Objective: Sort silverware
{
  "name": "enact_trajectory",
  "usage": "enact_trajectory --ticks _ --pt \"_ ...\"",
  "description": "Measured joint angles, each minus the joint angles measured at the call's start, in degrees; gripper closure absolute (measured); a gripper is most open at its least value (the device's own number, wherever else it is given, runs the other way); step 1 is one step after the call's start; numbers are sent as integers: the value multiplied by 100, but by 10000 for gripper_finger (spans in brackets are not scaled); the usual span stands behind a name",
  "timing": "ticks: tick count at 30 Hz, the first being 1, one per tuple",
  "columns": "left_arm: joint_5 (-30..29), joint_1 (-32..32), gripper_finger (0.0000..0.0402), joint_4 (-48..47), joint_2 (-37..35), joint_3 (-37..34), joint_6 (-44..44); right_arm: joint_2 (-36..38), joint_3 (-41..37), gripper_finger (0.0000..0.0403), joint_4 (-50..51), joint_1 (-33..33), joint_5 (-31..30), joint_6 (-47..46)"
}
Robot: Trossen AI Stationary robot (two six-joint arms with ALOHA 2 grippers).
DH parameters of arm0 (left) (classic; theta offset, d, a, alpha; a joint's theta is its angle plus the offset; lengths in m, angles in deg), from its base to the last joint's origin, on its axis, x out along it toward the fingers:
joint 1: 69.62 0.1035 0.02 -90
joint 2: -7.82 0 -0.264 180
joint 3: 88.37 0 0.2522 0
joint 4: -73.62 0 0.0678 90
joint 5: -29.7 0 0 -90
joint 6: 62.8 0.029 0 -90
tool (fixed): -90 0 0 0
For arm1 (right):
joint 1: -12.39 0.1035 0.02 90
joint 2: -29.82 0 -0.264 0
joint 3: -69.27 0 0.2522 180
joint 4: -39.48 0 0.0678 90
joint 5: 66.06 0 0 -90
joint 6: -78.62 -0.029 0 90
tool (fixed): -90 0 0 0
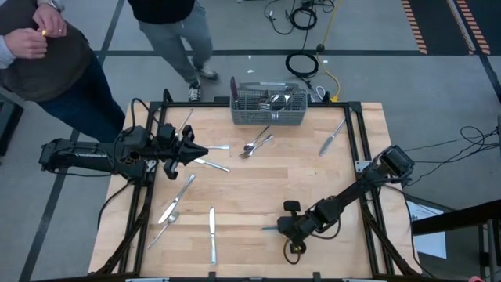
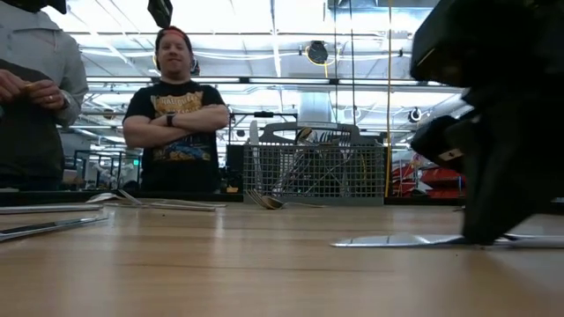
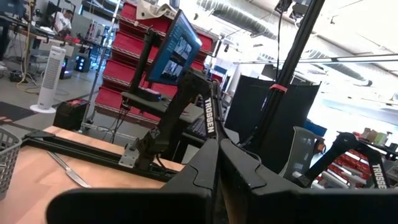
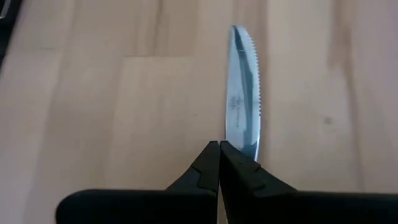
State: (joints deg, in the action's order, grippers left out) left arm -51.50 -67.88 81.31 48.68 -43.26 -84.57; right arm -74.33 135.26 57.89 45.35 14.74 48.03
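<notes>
Silverware lies scattered on the wooden table point(image 1: 258, 196). One table knife point(image 4: 242, 93) lies flat near the front right, its tip toward the table's left. My right gripper point(image 1: 275, 229) is shut and slants down onto it; in the low view it is the dark mass point(image 2: 502, 202) over the knife point(image 2: 397, 239). My left gripper point(image 1: 205, 153) is shut and holds nothing. It hangs above the table's left side, over a fork and a knife point(image 1: 213, 164). The grey mesh basket point(image 1: 268, 106) at the far edge holds several pieces. My right gripper sets its shut fingertips point(image 4: 233, 158) down on the knife's blade point(image 4: 247, 144), at the wide end away from the tip. The fingers come slanting down from the table's right and lie along the knife. The knife lies flat on the table; the fingers hide the exact spot of touch.
Loose pieces: a knife point(image 1: 333, 137) at the far right, a spoon and a fork point(image 1: 254, 145) before the basket, a knife point(image 1: 178, 196), a fork point(image 1: 164, 223) and a knife point(image 1: 211, 235) at the near left. Two people stand beyond the far edge point(image 2: 176, 123).
</notes>
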Motion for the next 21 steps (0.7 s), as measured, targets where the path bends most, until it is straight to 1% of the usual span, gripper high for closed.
enact_trajectory --ticks 10,17,21 --pt "-7 0 379 0 0 0 12 1 -38 402 11 -586 14 837" --pt "-148 0 379 -1 0 0 19 120 -64 402 -48 -1048 23 1332" --pt "-213 0 379 -3 0 0 134 274 -64 403 -127 -1231 16 1395"
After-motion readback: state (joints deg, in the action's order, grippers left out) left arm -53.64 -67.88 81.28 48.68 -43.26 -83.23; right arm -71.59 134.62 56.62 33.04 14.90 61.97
